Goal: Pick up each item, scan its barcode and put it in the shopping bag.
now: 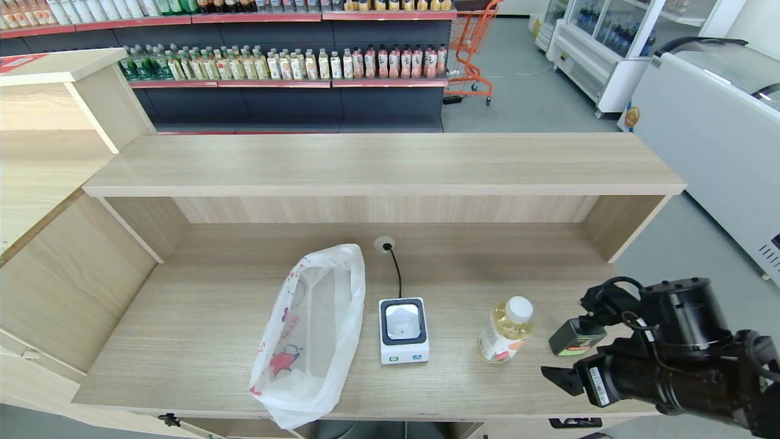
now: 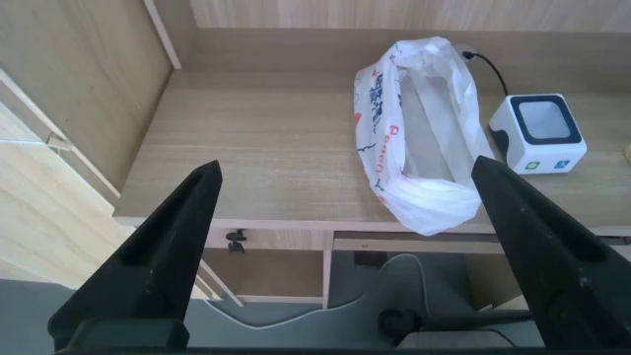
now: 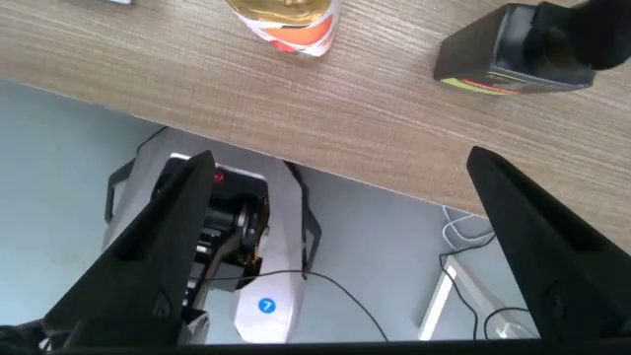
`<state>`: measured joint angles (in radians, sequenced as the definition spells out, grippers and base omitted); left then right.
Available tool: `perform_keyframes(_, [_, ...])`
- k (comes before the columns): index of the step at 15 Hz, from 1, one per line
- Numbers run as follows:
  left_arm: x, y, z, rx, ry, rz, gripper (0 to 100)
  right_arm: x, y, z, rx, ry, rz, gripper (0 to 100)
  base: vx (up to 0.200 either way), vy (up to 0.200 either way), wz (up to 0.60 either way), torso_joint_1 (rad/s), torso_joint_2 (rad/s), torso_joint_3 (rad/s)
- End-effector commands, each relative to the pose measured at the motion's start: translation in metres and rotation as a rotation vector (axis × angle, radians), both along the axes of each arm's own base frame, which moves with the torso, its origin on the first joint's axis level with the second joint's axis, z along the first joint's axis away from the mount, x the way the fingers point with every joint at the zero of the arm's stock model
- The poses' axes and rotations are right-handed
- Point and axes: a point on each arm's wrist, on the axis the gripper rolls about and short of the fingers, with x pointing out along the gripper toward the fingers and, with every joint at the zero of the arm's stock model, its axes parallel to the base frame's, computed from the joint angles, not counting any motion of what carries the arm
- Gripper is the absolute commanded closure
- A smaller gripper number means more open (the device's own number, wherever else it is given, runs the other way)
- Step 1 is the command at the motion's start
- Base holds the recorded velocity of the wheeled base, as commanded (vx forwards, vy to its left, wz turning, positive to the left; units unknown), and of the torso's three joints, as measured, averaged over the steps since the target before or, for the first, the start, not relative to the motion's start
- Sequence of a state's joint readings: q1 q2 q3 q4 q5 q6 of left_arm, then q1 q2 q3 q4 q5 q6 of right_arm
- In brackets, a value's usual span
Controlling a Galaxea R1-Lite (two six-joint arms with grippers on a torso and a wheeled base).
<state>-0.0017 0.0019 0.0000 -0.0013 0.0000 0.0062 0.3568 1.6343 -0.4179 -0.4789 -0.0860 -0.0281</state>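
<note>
A white plastic shopping bag (image 1: 308, 335) lies open-mouthed on the wooden counter (image 1: 201, 329). To its right is a white barcode scanner (image 1: 403, 329). Right of the scanner stands a bottle of yellow liquid (image 1: 507, 329) with a white cap, then a small dark box (image 1: 576, 336). My right arm (image 1: 670, 366) is at the counter's front right corner. My right gripper (image 3: 345, 266) is open and holds nothing, just off the front edge, with the bottle (image 3: 286, 20) and box (image 3: 513, 49) close by. My left gripper (image 2: 345, 266) is open and holds nothing, off the counter's front, facing the bag (image 2: 414, 128) and scanner (image 2: 537, 133).
A raised shelf (image 1: 384, 164) runs along the counter's back with side walls at both ends. The scanner's cable (image 1: 396, 268) leads to a hole in the counter. Bare counter lies left of the bag. Store shelves and freezers stand far behind.
</note>
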Motion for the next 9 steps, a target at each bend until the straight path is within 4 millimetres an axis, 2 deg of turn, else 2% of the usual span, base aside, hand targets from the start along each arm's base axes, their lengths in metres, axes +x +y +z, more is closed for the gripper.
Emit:
perform_keyframes(1, [0.000,0.000,0.000,0.000,-0.001,0.000,0,0.015,0.015,-0.030,-0.057,0.056,0.014,0,0.000,0.000,0.00,0.000,0.00,0.000])
perform_keyframes(4, [0.000,0.000,0.000,0.000,-0.001,0.000,0,0.029,0.026,-0.053,-0.092,0.016,0.032,0,0.000,0.000,0.00,0.000,0.00,0.000])
perform_keyframes(9, [0.000,0.000,0.000,0.000,-0.001,0.000,0,0.053,0.043,-0.084,-0.041,-0.119,0.051,0,0.000,0.000,0.00,0.000,0.00,0.000])
